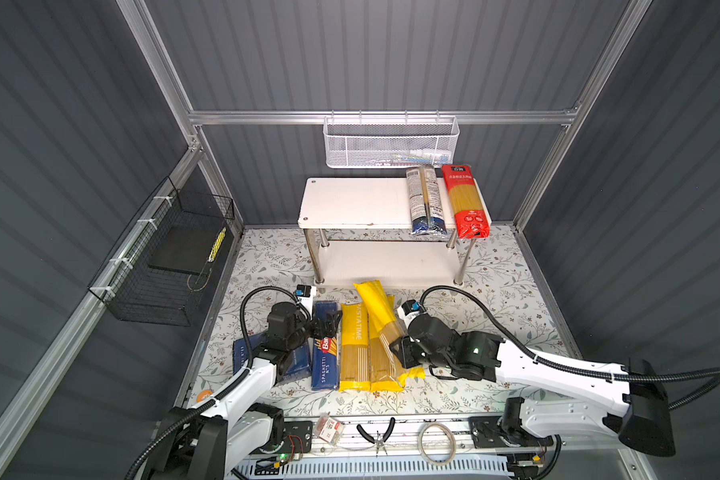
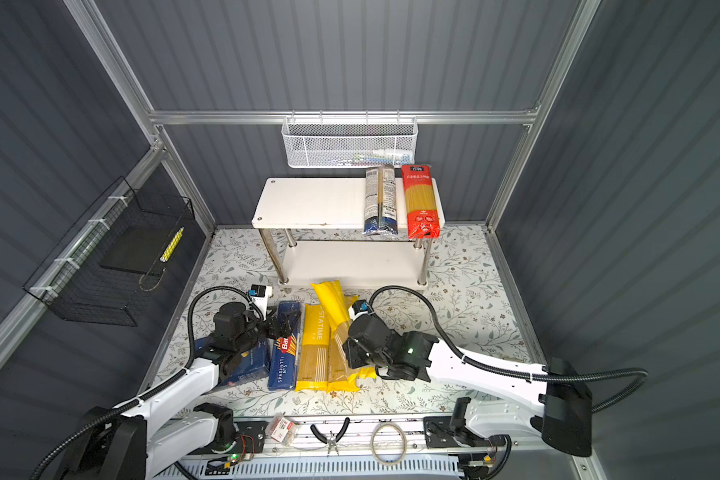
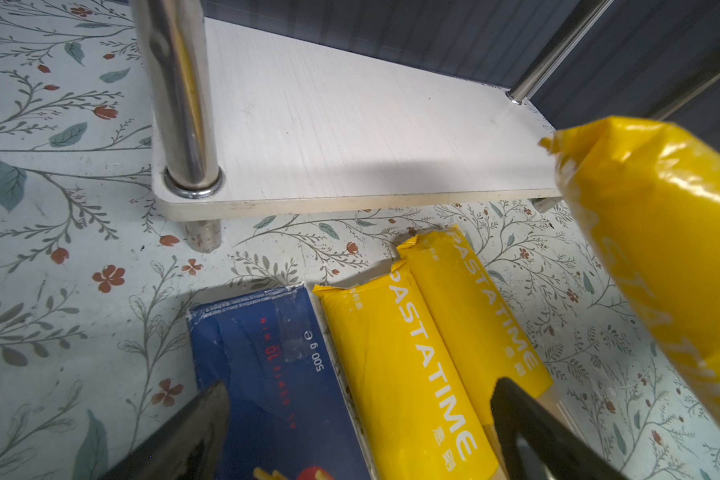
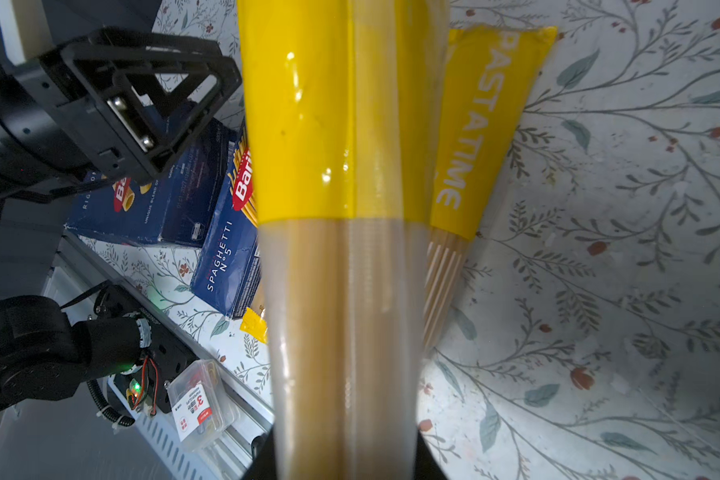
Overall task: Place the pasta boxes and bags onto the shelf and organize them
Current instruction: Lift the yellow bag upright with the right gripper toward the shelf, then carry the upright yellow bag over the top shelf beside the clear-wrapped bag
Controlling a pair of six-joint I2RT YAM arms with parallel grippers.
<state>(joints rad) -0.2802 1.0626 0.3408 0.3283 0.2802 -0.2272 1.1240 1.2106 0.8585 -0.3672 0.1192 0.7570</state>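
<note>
Held bag: yellow-and-clear plastic spaghetti bag (image 1: 378, 316), pinched mid-length in the narrow jaws of the right gripper (image 1: 396, 348), tilted, far end pointing to 11 o'clock.
Left gripper (image 1: 328, 323): fingers wide, empty, above the blue cardboard spaghetti box (image 1: 324, 365), at 9 o'clock of the held bag.
Shelf: white 2-tier shelf with chrome legs (image 1: 350, 203) at 12 o'clock; a red-and-clear bag (image 1: 466, 203) and a grey-and-blue bag (image 1: 427, 199) lie at its 3 o'clock end.
Risk: slick film may slide in the pinch; the long bag may swing, catch a shelf leg or clip the nearby left gripper.
Hidden: the right fingertips sit behind the bag; whether its near end touches the 2 yellow bags (image 1: 353, 353) beneath is unclear.
</note>
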